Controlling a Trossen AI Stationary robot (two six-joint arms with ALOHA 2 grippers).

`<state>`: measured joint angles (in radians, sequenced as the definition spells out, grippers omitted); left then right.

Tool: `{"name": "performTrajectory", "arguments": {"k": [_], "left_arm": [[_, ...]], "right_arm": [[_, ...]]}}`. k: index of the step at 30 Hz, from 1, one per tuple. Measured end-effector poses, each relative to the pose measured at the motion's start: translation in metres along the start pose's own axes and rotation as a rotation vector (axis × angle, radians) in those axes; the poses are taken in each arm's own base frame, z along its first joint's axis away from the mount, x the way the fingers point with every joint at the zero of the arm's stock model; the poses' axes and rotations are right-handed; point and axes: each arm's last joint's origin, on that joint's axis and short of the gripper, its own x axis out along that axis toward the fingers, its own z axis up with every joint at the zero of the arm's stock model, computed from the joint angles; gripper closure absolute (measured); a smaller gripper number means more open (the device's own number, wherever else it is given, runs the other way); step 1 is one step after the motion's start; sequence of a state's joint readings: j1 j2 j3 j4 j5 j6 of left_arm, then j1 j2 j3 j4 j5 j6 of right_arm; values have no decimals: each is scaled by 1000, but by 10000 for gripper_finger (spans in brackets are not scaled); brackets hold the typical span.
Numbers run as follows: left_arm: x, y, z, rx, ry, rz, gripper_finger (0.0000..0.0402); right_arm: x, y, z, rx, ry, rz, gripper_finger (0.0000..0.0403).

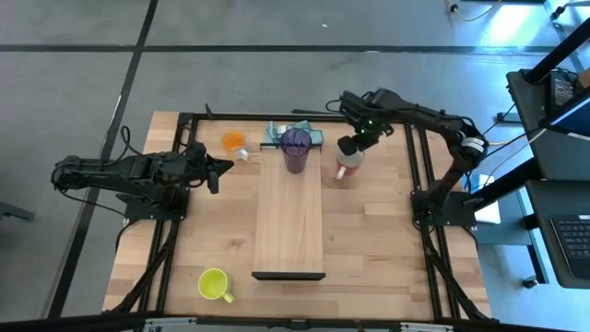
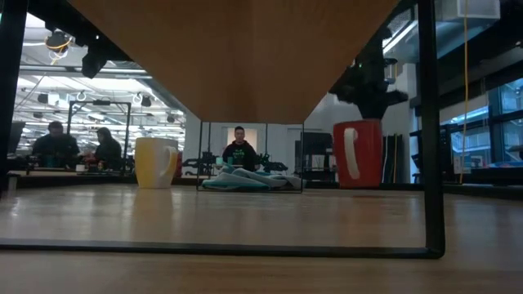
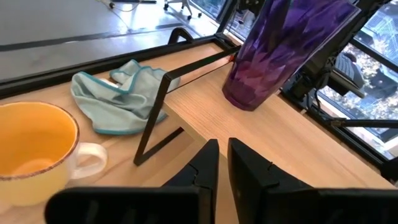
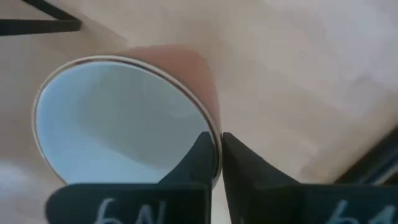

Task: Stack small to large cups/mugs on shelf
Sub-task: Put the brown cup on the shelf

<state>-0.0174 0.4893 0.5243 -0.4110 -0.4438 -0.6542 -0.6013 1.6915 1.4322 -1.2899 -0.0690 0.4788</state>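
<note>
purple tumbler (image 1: 296, 149) blocks shelf (image 1: 289, 221) end, rest bare

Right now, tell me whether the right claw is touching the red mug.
Touching. In the right wrist view the right claw has its two fingers pinched on the rim of the red mug, one inside and one outside, with no gap showing.

The purple tumbler (image 3: 283, 50) is cut off at the left wrist view's edge. The red mug (image 1: 348, 169) is partly hidden beneath the right pincer (image 1: 351, 148) from above.
</note>
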Motion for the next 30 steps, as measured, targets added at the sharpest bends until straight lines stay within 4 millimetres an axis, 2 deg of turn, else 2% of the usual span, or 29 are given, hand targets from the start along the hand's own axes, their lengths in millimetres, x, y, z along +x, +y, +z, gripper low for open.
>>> {"name": "performTrajectory", "arguments": {"k": [6, 11, 19, 24, 30], "left_arm": [[0, 0, 0, 37, 14, -17, 372], [0, -1, -2, 45, 54, -49, 372], [0, -1, -4, 75, 76, -64, 372], [0, -1, -4, 75, 77, -66, 372], [0, -1, -4, 75, 77, -66, 372]], "right_arm": [[-17, 18, -28, 103, -6, 13, 373], [-24, 31, -53, 130, 28, -12, 385], [-52, 35, -93, 215, -6, 38, 385], [-70, 38, -126, 266, -32, 100, 385], [-87, 59, -165, 266, -47, 182, 385]]}}
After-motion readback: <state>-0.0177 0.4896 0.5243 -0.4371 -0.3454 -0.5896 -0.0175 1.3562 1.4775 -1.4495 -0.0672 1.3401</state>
